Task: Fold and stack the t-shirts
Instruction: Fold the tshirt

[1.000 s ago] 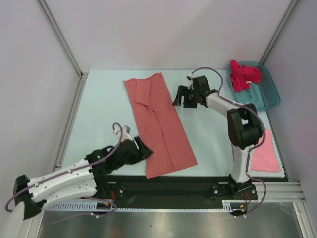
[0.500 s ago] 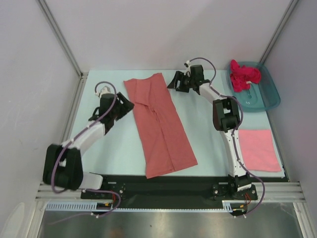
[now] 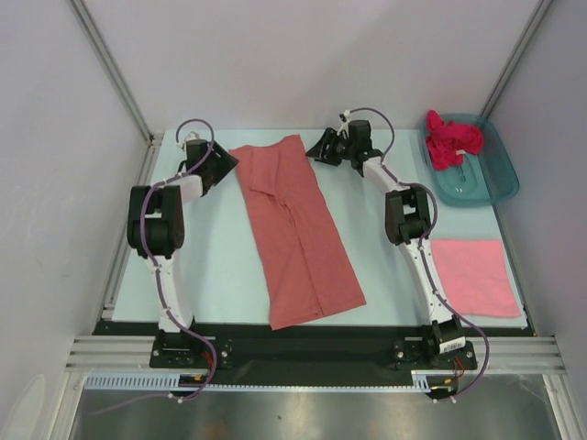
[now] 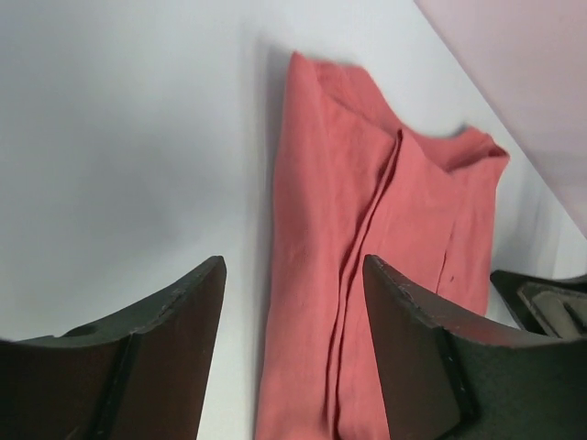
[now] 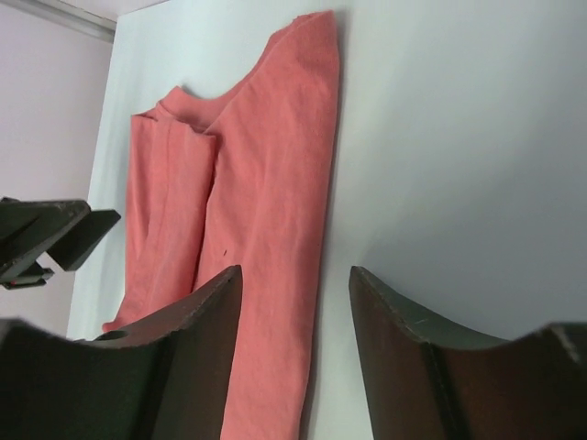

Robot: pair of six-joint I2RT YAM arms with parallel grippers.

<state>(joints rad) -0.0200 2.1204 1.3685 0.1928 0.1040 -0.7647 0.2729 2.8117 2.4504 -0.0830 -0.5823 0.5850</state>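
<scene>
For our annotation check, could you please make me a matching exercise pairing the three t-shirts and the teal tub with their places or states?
Column one:
1. salmon-coral t-shirt
2. light pink t-shirt
3. magenta t-shirt
4. teal tub

Column two:
A. crumpled inside a container
B. folded into a long strip, middle of the table
C. standing at the far right corner
D. folded into a flat square, near right side

Pairs: 1-B, 2-D, 3-A, 4-C.

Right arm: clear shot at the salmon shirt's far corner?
Probably yes. The right gripper, jaws open, sits just beside the salmon shirt's far edge, only bare table between them.
</scene>
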